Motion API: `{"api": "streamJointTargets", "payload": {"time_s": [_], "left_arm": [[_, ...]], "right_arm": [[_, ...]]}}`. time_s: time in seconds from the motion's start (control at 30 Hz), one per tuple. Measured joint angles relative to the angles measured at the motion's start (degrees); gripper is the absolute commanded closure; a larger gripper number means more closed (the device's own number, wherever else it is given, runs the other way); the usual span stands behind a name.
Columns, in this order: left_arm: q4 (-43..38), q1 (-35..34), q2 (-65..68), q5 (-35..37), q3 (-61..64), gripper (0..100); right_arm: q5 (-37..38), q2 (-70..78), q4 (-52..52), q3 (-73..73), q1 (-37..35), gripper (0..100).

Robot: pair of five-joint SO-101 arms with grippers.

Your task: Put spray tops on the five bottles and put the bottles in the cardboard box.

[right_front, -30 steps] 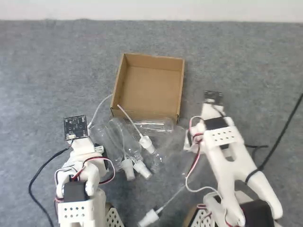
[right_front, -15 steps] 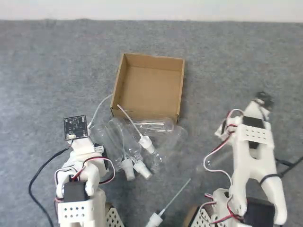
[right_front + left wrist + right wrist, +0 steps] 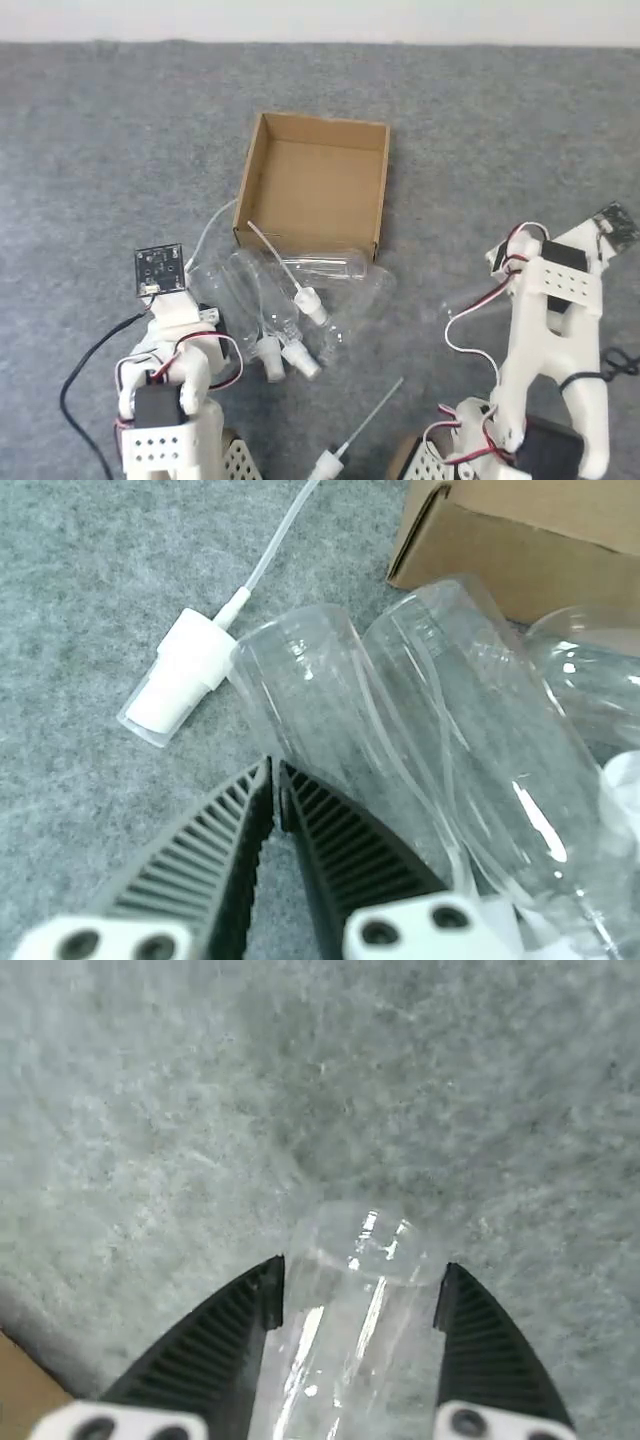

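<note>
L fingers: together, tips just beside lying clear bottle, loose spray top near | R fingers: apart, clamped on held clear bottle btwn them

Grey short-pile carpet underfoot, a pale wall strip along its far edge.

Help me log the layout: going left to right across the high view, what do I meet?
From the left: white left robot arm → brown open cardboard box → white right robot arm. The clear plastic bottles overlap the box sideways, so I leave them out.
</note>
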Motion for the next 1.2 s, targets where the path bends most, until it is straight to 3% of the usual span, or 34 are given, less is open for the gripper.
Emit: {"api": "streamJointTargets", "payload": {"time_s": [0.37, 0.93, 1.2], "left_arm": [[0.0, 0.0, 0.0, 0.0, 0.0, 99], [0.0, 0.0, 0.0, 0.0, 0.0, 99], [0.0, 0.0, 0.0, 0.0, 0.0, 99]], "right_arm": [[-0.4, 0.1, 0.2, -0.8, 0.0, 64.0], [17.1, 0.1, 20.9, -17.9, -6.2, 63.9], [35.3, 0.1, 27.8, -19.5, -11.5, 63.9]]}}
